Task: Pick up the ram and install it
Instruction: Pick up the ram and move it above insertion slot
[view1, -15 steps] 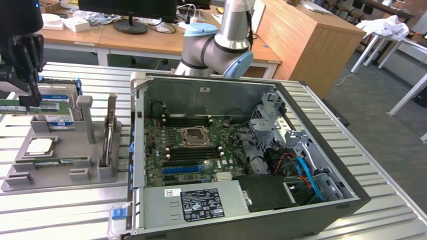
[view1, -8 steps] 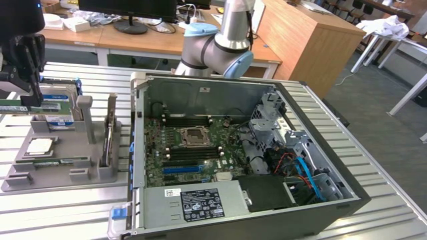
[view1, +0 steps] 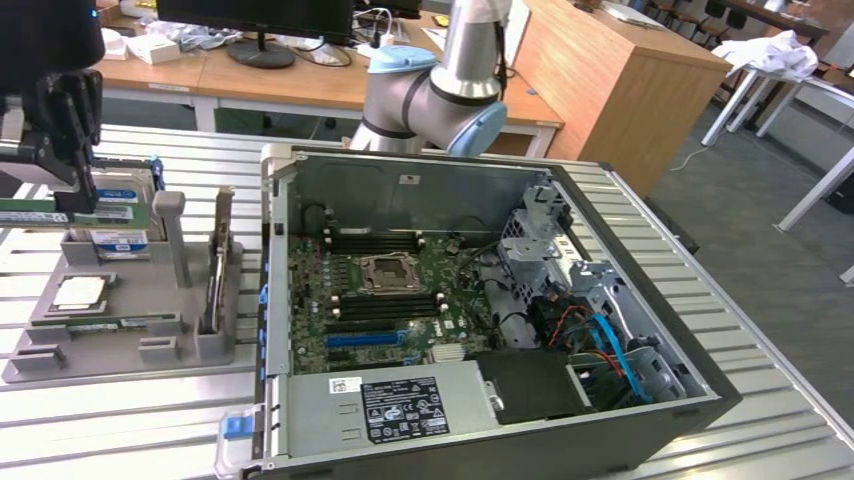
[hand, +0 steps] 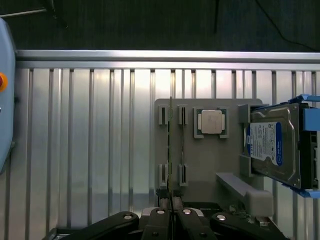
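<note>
- Jaws of the gripper (hand: 170, 216) clamp the ram (hand: 170, 145) edge-on over the tray (hand: 210, 165), well apart from the case (view1: 400, 185).
- Risk: the thin board may tilt in the grip and miss its slot.

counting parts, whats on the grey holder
A silver processor chip, a blue-labelled hard drive and a thin stick in its slots sit on the grey holder. The gripper, holding the ram, hides one edge.

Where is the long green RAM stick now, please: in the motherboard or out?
Out: the shut gripper holds the long green ram stick over the grey parts tray, outside the open computer case.
</note>
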